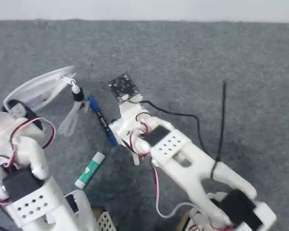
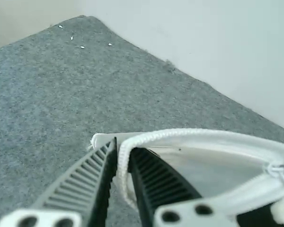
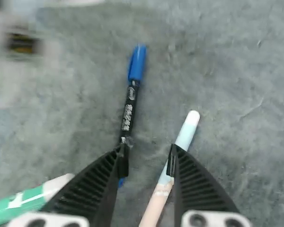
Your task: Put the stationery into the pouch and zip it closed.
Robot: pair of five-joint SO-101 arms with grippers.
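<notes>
Above the grey worktop [image 1: 221, 53] hangs the white pouch [image 1: 38, 89] at the left, mouth gaping, its rim pinched in the closed left end effector [image 2: 122, 151]. The right end effector [image 3: 147, 153] hangs spread and empty, one tip by a blue pen [image 3: 131, 101], the other by a pale pen [image 3: 184, 132]. A green glue stick [image 1: 90, 169] lies nearby.

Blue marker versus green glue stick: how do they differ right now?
The blue marker is long and slim with a black barrel; the green glue stick is shorter and thicker, with a white cap. The blue marker lies close to the pouch; the green glue stick lies farther from it. Both lie flat on the grey mat, outside the pouch.
</notes>
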